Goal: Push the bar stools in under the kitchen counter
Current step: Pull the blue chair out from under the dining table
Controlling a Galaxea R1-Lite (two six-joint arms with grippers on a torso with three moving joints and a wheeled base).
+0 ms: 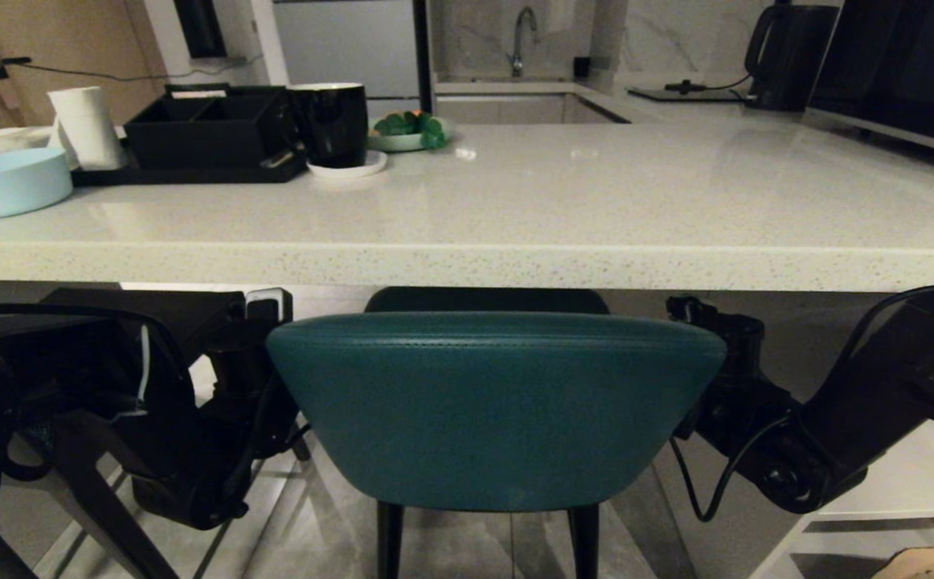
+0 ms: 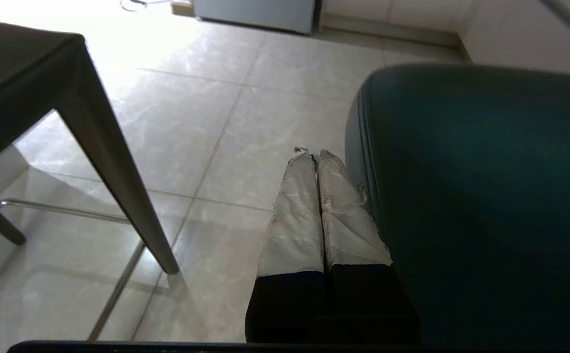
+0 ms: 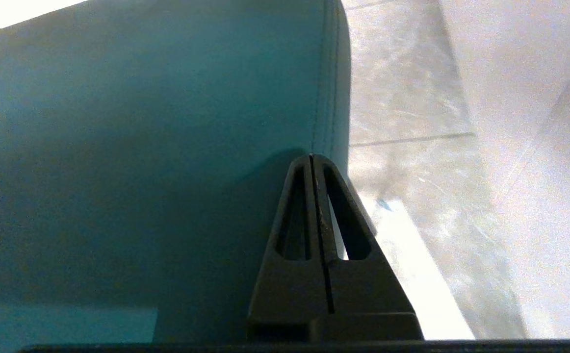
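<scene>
In the head view, the teal stool (image 1: 495, 402) is filling the lower centre of the frame, its curved backrest sitting just below the front edge of the kitchen counter (image 1: 515, 265), which is running across the middle. The seat appears partly tucked beneath the slab already. The left gripper (image 1: 274, 378) is lying at the backrest's left end and the right gripper (image 1: 716, 378) at its right end, so both arms are flanking the stool. An angular dark leg of the grey-brown stool (image 1: 89, 490) is showing at lower left.

In the left wrist view, the left gripper (image 2: 318, 159) is showing its fingers pressed together, empty, lying just beside the teal stool (image 2: 471, 196) at the right of the frame; the grey-brown stool (image 2: 35, 93) is occupying the upper left.

In the right wrist view, the right gripper (image 3: 311, 158) is likewise closed on nothing, its tips meeting the teal stool (image 3: 142, 147) near the stitched edge at centre.

The step in hand looks like pushing the teal stool in. The next move probably calls for even pressure from both sides, so it is not twisting, then attention to the grey-brown one.
</scene>
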